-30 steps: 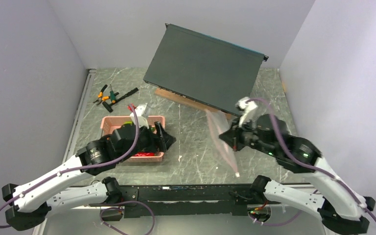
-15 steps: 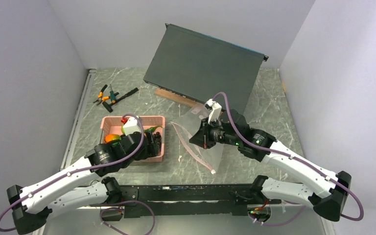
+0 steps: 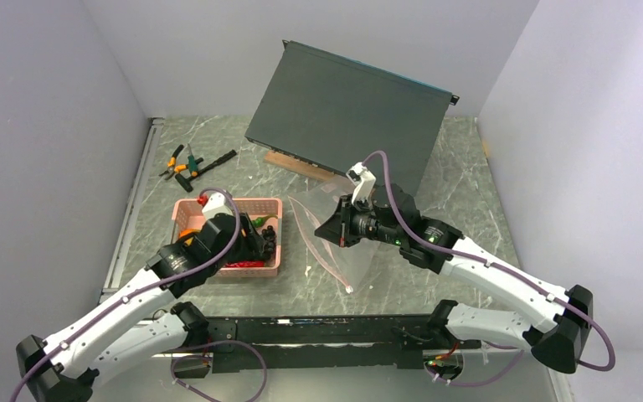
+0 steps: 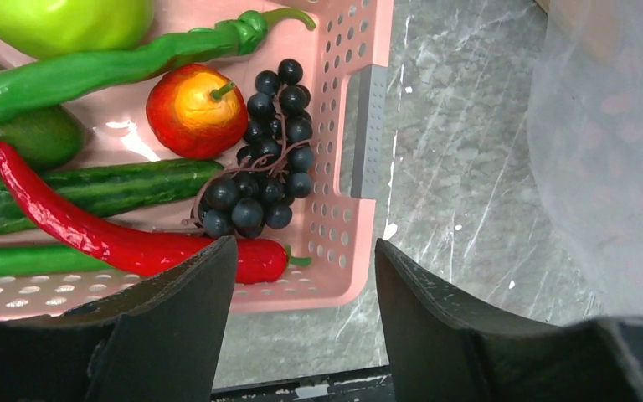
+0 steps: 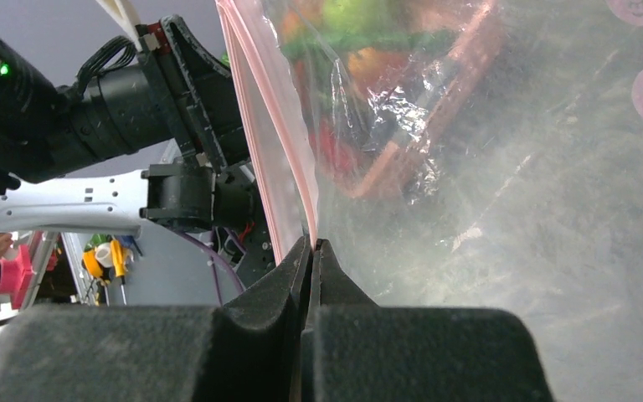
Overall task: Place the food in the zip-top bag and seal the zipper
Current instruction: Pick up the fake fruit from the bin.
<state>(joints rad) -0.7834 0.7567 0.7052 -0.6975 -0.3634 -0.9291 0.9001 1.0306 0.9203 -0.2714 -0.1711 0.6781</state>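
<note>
Presently the right gripper (image 5: 311, 244) is clamped shut on the crinkly clear bag (image 5: 511, 167) just beside its pink zipper (image 5: 264, 117), with the bag hung between a leaning dark panel (image 3: 347, 117) and the pink basket (image 4: 335, 209). The left gripper (image 4: 303, 251) is partly open over that basket, where grapes (image 4: 259, 180), a red chili (image 4: 92, 234) and other food (image 4: 92, 71) are kept.

Even bright lighting, soft shadows, blurred foreground jaws
</note>
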